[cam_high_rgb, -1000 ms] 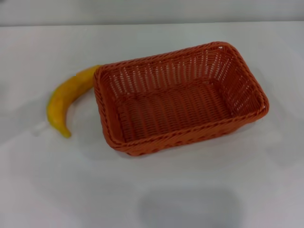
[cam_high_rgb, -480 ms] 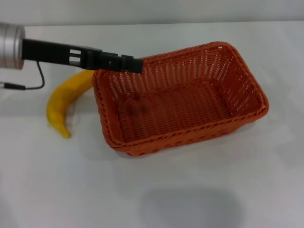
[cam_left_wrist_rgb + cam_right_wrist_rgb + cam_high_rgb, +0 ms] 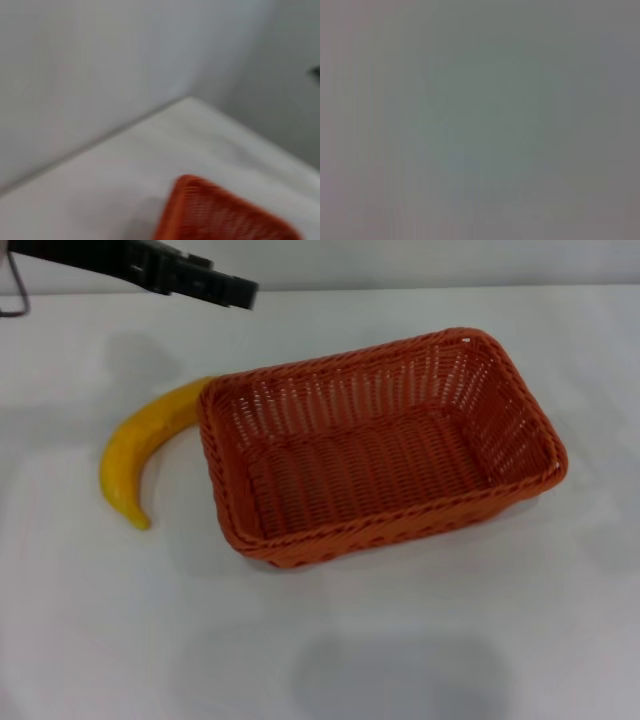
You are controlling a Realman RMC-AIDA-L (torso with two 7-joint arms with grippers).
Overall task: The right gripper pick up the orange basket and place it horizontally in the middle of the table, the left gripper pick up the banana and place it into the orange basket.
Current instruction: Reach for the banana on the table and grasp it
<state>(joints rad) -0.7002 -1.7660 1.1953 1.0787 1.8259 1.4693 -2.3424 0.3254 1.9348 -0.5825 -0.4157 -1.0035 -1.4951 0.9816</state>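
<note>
While the orange basket [image 3: 380,445] is sitting open side up around the middle of the table [image 3: 400,640], slightly angled so that its right end is reaching farther back than its left, the banana [image 3: 140,455] is lying on the tabletop at the basket's left end. Its upper end is touching or just meeting the basket's far-left corner, and its curved body is running down and toward the near left, with the tip pointing nearer. Nothing is lying inside the basket. Above the far-left part of the table, the left gripper [image 3: 235,290] is hanging in the air with its black fingers stretching rightward, well apart from both banana and basket; whether those fingers are spread or pressed together is something I cannot tell. From the left wrist view, only one corner of the basket is showing on the white surface. Nowhere is the right gripper showing.
</note>
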